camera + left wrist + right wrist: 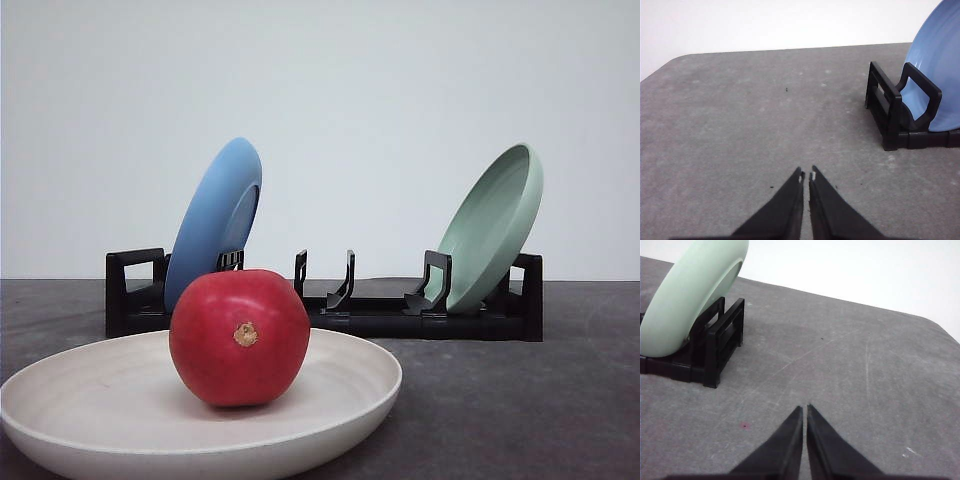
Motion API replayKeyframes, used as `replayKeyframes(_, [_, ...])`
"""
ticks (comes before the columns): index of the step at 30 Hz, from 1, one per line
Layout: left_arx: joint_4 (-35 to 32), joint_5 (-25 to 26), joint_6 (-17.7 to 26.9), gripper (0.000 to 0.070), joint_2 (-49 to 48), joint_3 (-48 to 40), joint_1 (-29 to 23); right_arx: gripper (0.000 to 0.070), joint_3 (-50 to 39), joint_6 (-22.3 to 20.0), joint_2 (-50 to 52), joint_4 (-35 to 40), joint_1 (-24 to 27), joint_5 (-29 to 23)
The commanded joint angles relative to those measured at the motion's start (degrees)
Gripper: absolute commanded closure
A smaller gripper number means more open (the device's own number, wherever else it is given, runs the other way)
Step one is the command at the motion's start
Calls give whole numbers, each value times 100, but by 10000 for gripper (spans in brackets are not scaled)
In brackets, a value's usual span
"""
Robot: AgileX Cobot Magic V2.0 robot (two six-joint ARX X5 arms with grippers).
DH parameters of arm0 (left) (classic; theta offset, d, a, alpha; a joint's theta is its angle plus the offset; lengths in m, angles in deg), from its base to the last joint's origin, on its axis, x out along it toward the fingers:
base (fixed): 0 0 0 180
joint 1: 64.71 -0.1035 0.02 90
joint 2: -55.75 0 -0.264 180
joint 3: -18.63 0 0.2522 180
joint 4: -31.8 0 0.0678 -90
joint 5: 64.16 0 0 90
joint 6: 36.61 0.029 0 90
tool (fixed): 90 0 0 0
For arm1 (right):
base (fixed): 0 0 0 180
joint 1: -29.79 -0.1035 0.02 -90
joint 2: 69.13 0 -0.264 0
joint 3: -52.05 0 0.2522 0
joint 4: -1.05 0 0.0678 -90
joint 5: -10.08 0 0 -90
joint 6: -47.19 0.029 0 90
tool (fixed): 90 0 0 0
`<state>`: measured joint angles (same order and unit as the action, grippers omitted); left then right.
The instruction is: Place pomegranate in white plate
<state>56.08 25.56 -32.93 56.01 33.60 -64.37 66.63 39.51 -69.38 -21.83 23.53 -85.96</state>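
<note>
The glossy red pomegranate (240, 337) rests inside the white plate (70, 400) at the near left of the front view, its tan stem scar facing the camera. In the left wrist view my left gripper (807, 175) hovers over bare grey table, shut with nothing between its fingers, left of the rack's end. My right gripper (804, 408) in the right wrist view is also shut and empty, over the table beside the rack's other end.
A black dish rack (330, 305) runs across the table behind the plate. A blue plate (215, 215) leans in its left slots and a pale green plate (492, 225) in its right slots. Grey tabletop (520, 400) lies right of the white plate.
</note>
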Motion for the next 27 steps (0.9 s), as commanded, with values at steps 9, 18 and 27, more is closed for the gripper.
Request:
replayKeyframes(9, [17,-15,79,700,-11,-52,-4,693,-20,-44,4,11,9,-2])
replayKeyframes(18, [17,-15,79,700,-11,-52,-4,693,-20,-44,4,11,9,-2])
replayKeyframes(27, [17,-15,79,700,-11,-52,-4,693,-20,-44,4,11,9,-2])
